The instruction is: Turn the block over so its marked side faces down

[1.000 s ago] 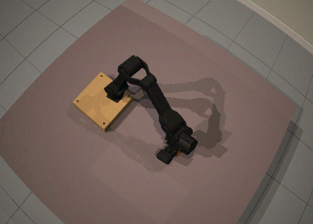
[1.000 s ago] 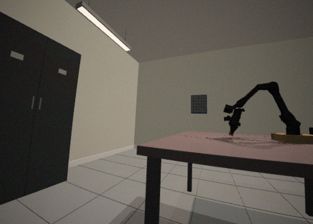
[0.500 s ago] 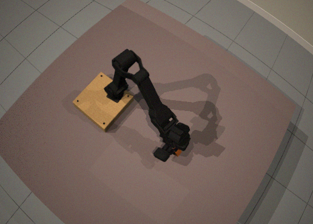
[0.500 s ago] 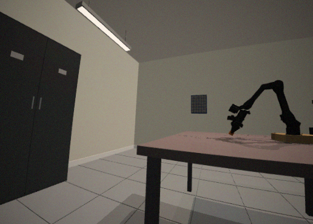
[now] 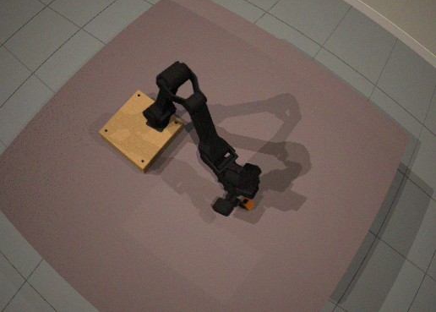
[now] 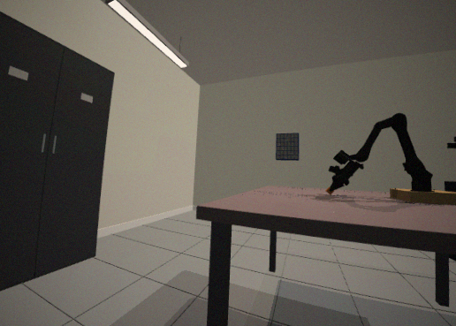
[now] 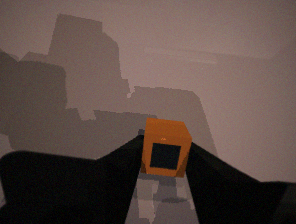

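Black fingers clamp the orange block point(image 7: 165, 146) from both sides, so the gripper point(image 7: 165, 172) is closed on it and holding it. On the wrist view, the block's face with a dark square mark looks back toward the camera, and the plain orange top shows above it. Pale table surface shows below the block between the fingers, with a small shadow there; whether the block touches the table cannot be told from that view. From the side, the gripper point(image 6: 333, 187) tilts downward with the block point(image 6: 329, 189) at its tip, just above or at the pinkish table point(image 6: 283, 204). From above, the block point(image 5: 247, 203) sits near the table's middle, toward its right edge. Behind it, the arm point(image 5: 209, 132) stretches back to a wooden base plate point(image 5: 127, 134) nearer the left edge.
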`<action>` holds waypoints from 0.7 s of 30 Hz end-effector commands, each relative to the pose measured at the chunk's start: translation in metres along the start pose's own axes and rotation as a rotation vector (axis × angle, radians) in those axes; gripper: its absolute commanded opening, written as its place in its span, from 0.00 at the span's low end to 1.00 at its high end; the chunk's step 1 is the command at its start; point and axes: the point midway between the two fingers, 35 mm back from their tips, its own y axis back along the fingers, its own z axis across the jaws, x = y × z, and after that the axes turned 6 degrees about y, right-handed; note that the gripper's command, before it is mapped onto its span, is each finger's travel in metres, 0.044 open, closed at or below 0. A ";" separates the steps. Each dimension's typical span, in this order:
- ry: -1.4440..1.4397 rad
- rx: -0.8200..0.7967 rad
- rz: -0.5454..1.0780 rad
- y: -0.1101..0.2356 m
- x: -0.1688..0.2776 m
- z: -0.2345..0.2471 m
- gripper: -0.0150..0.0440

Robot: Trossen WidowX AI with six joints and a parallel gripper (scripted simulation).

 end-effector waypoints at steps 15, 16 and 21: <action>-0.004 0.022 -0.258 -0.008 0.017 0.003 0.25; -0.003 0.024 -0.273 -0.007 0.017 0.003 0.25; -0.001 0.031 -0.343 -0.001 0.020 0.005 0.25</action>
